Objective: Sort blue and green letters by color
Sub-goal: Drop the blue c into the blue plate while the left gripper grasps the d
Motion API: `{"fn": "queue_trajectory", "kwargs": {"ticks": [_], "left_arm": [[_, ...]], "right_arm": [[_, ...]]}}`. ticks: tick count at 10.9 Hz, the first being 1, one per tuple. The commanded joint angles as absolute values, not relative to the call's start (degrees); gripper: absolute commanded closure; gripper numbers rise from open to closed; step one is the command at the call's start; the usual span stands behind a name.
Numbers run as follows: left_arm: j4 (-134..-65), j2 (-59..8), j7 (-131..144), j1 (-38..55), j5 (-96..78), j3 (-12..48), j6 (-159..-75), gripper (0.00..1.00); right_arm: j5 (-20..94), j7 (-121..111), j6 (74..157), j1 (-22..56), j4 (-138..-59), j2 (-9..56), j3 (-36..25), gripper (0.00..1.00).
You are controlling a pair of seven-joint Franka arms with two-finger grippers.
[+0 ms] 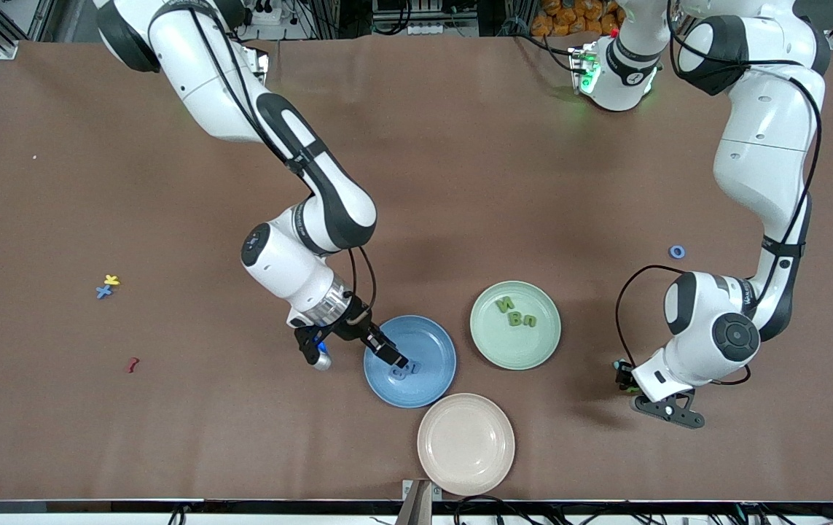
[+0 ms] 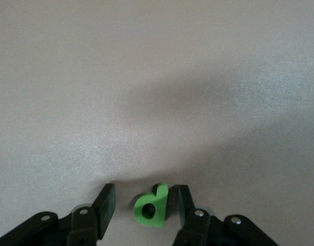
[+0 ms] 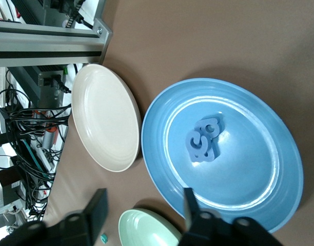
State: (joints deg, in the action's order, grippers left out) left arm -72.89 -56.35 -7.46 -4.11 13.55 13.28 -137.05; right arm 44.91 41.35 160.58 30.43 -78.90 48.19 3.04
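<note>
Green letter on the table, between parted left gripper fingers.

The front view looks down from high across the table; 2 wrist views sit close, the right sharing the blue plate right of centre.

Table: plates, scattered letters.

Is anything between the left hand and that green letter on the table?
Nothing visible. The green letter lies on the bare table between the left hand's open fingers, with no other object between them.
</note>
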Motion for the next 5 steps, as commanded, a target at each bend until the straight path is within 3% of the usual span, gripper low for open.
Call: {"fn": "queue_trajectory", "kwargs": {"ticks": [1,5], "left_arm": [[-74.18,-54.93,-4.14,-3.87,14.33,13.01,-137.11,0.49],[-75.14,-54.67,-1.76,-3.69,14.24,13.01,-137.11,0.61]], "right_arm": [[45.18,40.61,161.46,30.5,-79.09,49.22,2.2,0.0],[41.84,27.47,161.02,29.53,-88.47,46.68,-2.54,0.0]]}}
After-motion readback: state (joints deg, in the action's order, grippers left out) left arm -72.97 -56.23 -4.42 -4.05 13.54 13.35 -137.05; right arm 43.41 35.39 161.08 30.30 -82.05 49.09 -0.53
